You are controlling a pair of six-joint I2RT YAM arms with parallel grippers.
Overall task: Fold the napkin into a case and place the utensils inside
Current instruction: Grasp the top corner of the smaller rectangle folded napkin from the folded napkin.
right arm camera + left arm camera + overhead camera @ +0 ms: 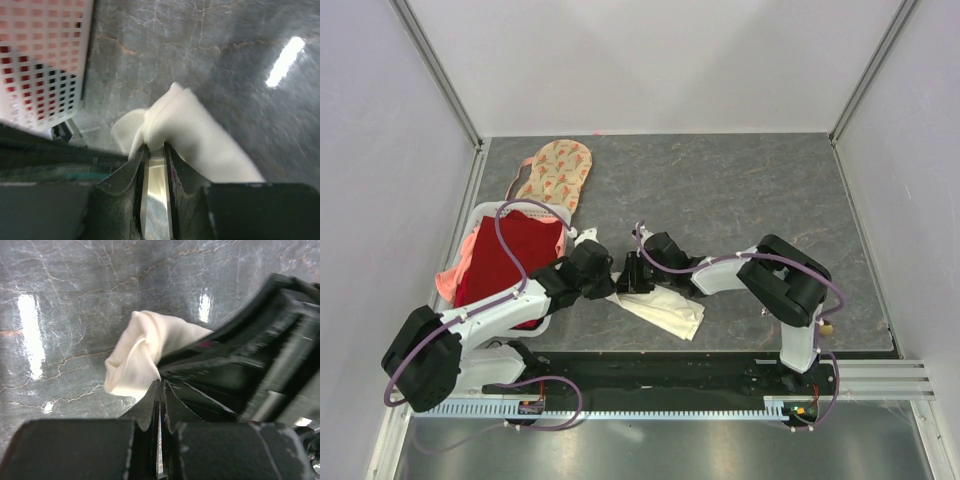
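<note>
Firmly, napkin (670,312) in right tool (155,149).

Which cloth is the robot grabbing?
The plain cream-white cloth. The red cloth and the peach floral cloth lie apart, untouched.

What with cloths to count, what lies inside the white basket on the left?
A red cloth fills the basket, and a pink cloth hangs over its left rim. Whatever lies under the red cloth is covered, and the left arm hides the near corner.
</note>
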